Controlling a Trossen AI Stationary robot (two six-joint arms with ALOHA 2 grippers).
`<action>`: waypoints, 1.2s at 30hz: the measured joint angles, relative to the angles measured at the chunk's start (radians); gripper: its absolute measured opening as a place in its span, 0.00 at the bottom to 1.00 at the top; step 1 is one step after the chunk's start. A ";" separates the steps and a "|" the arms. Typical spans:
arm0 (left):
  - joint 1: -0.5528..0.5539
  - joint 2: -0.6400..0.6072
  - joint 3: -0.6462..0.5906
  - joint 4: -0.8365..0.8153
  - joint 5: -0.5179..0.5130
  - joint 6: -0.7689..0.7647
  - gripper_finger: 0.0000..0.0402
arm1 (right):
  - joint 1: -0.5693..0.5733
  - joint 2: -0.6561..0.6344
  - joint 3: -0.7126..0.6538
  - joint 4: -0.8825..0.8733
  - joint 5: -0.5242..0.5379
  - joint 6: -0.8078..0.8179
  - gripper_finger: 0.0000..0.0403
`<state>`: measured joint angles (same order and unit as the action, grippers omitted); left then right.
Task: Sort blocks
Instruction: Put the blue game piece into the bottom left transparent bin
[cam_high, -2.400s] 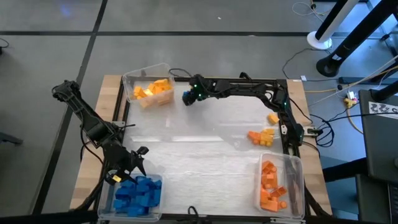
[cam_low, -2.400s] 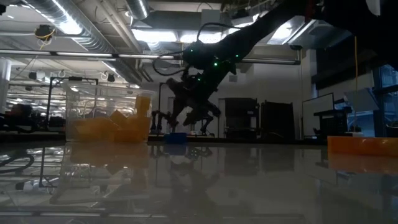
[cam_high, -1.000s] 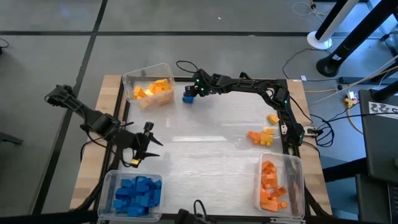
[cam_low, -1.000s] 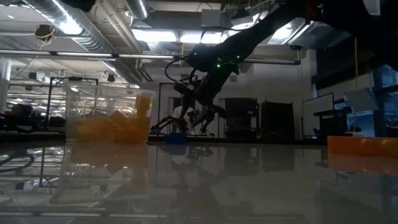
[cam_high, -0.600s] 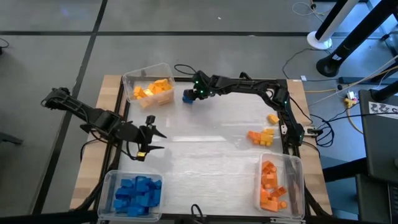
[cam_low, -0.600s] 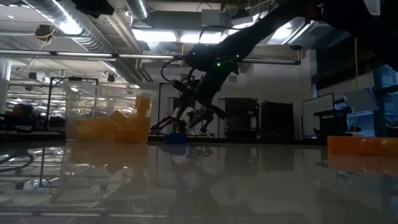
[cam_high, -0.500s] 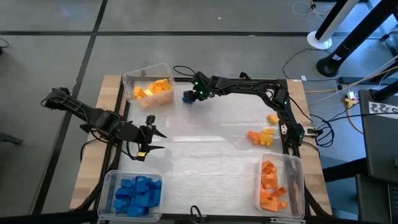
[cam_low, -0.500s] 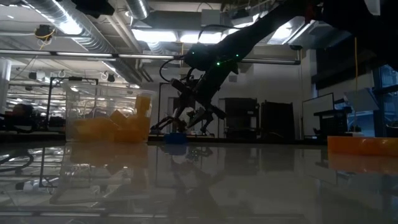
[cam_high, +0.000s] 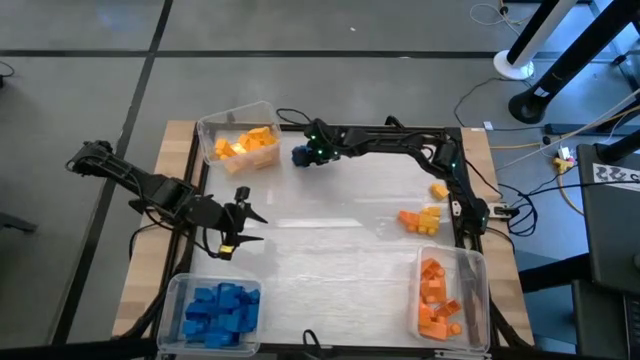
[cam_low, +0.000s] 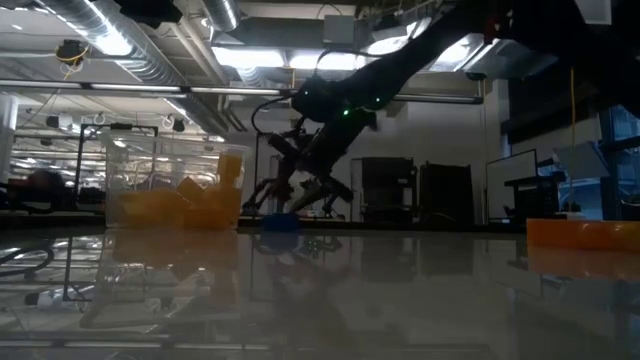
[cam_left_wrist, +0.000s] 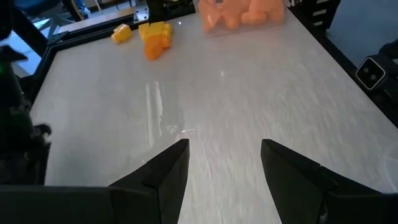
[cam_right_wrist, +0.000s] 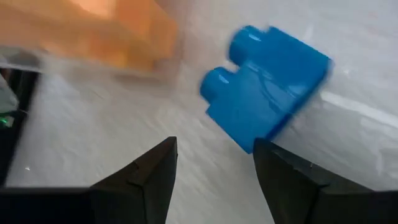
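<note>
**Right arm over a lone blue block at the far edge of the bench**

My right gripper (cam_right_wrist: 211, 165) had its fingers spread, holding nothing. The blue block (cam_right_wrist: 266, 104) lay just ahead of the tips, apart from them, studs sideways, skewed to the gap. To do this well, I judged I should turn the wrist square to its flat sides, lower until the tips straddled it, then close. It sat on the bench (cam_high: 330, 250) just beside the bin of yellow-orange blocks (cam_high: 240, 140). My left gripper (cam_left_wrist: 224, 165) waited with fingers spread and empty, near the bin of blue blocks (cam_high: 220, 312). Loose blocks (cam_high: 422, 218) lay at the bench's right side.
</note>
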<state>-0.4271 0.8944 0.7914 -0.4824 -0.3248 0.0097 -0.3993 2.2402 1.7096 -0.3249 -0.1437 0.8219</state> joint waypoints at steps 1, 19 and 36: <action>0.000 0.001 0.000 0.001 0.000 0.002 0.47 | 0.000 0.006 0.001 0.029 0.004 -0.001 0.53; -0.008 0.002 0.000 -0.015 0.011 0.005 0.47 | -0.013 0.031 0.000 0.027 0.019 0.024 0.53; -0.008 0.002 0.000 -0.011 0.011 -0.023 0.47 | -0.013 0.031 0.000 0.072 -0.015 0.021 0.53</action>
<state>-0.4347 0.8967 0.7910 -0.4932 -0.3138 -0.0134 -0.4122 2.2711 1.7100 -0.2531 -0.1582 0.8426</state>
